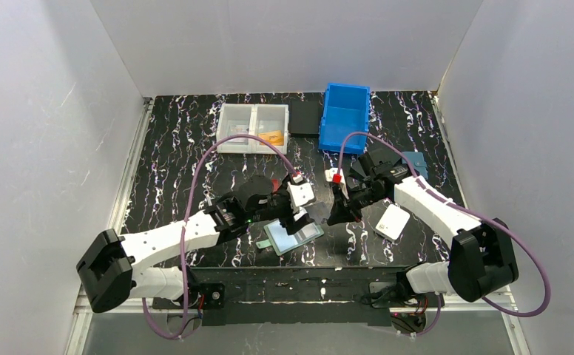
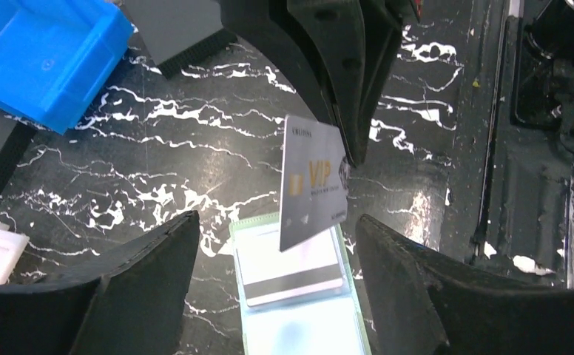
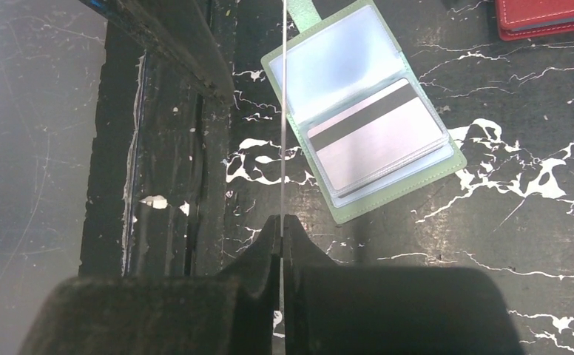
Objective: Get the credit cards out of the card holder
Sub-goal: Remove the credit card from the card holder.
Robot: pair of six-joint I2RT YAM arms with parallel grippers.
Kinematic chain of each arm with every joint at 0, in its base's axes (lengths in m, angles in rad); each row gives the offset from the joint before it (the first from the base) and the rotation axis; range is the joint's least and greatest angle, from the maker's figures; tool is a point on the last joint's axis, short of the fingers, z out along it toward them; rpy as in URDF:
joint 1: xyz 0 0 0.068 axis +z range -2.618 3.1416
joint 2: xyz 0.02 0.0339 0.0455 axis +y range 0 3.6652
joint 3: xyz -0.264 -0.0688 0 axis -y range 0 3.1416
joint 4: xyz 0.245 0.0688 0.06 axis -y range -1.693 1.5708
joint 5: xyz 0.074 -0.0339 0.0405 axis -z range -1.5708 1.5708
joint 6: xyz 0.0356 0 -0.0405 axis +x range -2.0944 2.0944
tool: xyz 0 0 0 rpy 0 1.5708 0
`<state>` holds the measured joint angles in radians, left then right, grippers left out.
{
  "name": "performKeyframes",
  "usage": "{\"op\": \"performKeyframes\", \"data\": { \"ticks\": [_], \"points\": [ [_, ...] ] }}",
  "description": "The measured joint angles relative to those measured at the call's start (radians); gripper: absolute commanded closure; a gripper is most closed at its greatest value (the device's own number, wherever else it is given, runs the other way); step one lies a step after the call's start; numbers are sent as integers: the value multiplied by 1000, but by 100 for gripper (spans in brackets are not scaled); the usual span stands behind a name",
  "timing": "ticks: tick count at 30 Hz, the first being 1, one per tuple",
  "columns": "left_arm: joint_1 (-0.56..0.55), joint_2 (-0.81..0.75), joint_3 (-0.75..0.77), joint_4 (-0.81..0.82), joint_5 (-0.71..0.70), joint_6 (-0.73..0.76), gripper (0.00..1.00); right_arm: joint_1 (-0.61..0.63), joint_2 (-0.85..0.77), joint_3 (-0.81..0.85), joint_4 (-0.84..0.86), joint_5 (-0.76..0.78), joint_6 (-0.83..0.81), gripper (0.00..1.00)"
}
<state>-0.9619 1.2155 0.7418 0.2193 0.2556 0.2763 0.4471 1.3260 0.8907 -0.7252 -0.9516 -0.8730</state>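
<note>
Close to the lens, the matte black fingers of our right gripper point(image 3: 280, 222) pinch a thin silver credit card point(image 2: 313, 181), glossy, rectangular and lettered VIP in gold, holding it upright on edge. Beyond it we see the card holder point(image 3: 336, 70), sage-green and leather-like, lying opened flat on the black, white-veined table point(image 3: 535, 222), its clear plastic pockets facing up. One pocket holds a second card point(image 3: 376, 137), silver with a dark magnetic stripe. Our left gripper point(image 2: 277, 220) hangs over the holder, jaws wide, gripping nothing.
</note>
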Motion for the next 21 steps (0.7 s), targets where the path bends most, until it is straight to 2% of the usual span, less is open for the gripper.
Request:
{"op": "performKeyframes", "data": {
  "ticks": [17, 19, 21],
  "points": [
    [0, 39, 25, 81, 81, -71, 68, 1, 4, 3, -10, 0, -16, 99],
    [0, 51, 28, 83, 87, -77, 77, 1, 4, 3, -10, 0, -17, 99],
    [0, 60, 29, 83, 92, -78, 94, 1, 4, 3, -10, 0, -17, 99]
  ]
}}
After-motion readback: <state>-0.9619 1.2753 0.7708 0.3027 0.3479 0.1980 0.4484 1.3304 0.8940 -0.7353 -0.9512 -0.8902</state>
